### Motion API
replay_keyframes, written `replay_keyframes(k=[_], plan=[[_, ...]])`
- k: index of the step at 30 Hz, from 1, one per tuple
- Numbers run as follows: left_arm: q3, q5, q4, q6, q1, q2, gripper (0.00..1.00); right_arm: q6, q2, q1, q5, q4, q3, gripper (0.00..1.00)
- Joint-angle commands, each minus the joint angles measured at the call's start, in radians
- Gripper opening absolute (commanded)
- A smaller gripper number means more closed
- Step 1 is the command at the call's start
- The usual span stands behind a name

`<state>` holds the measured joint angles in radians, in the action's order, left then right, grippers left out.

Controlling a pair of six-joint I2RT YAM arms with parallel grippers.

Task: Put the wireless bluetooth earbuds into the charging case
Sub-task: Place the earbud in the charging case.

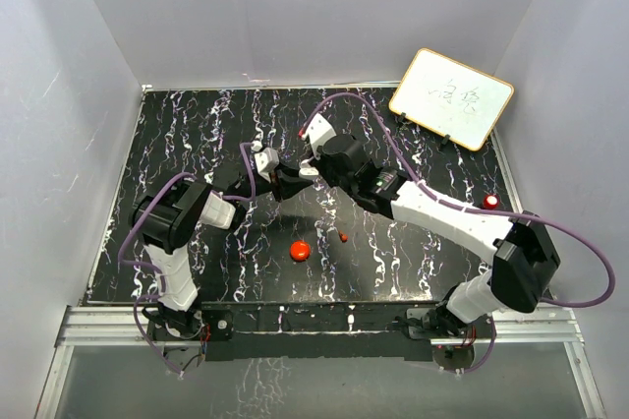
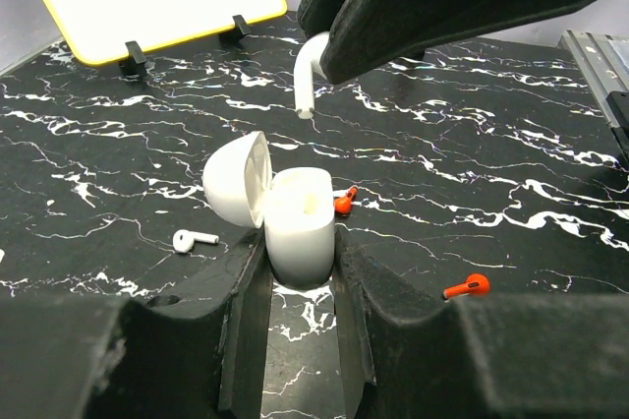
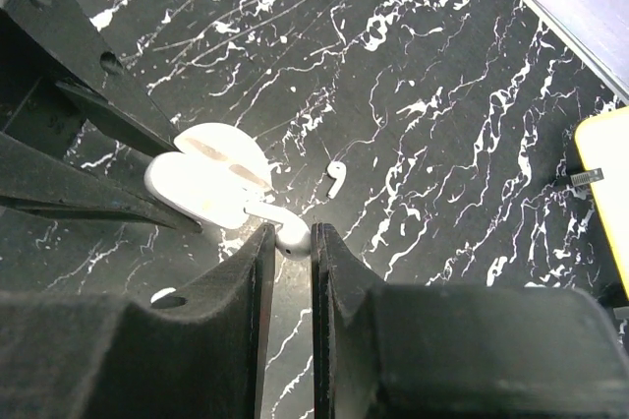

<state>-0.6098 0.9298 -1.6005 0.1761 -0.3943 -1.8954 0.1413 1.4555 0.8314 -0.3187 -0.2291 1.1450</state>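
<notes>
The white charging case (image 2: pixel 298 227) stands with its lid (image 2: pixel 236 180) flipped open to the left, and my left gripper (image 2: pixel 300 260) is shut on its body. Just above it hangs a white earbud (image 2: pixel 308 80), stem down, pinched in my right gripper (image 3: pixel 292 233). In the right wrist view that earbud (image 3: pixel 292 234) sits between the fingers right next to the case (image 3: pixel 211 183). Another white earbud (image 2: pixel 195 238) lies on the table left of the case. Two red earbuds (image 2: pixel 344 203) (image 2: pixel 467 287) lie to its right. From above, both grippers (image 1: pixel 278 181) (image 1: pixel 307 171) meet mid-table.
A yellow-framed whiteboard (image 1: pixel 451 97) stands at the back right. One red puck (image 1: pixel 300 250) lies in front of the grippers beside a red earbud (image 1: pixel 343 237), and another red puck (image 1: pixel 490 202) lies by the right arm. The table (image 1: pixel 197 134) is black marble-patterned.
</notes>
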Motion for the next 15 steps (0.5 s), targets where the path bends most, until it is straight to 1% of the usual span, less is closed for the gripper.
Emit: replay_keyframes(k=[1, 15], plan=[[-0.027, 0.044, -0.185, -0.009, 0.006, 0.001, 0.00, 0.054, 0.004, 0.012, -0.048, -0.008, 0.062, 0.06], [-0.031, 0.055, -0.185, -0.003, 0.006, -0.001, 0.00, 0.075, 0.039, 0.037, -0.051, -0.011, 0.071, 0.04]])
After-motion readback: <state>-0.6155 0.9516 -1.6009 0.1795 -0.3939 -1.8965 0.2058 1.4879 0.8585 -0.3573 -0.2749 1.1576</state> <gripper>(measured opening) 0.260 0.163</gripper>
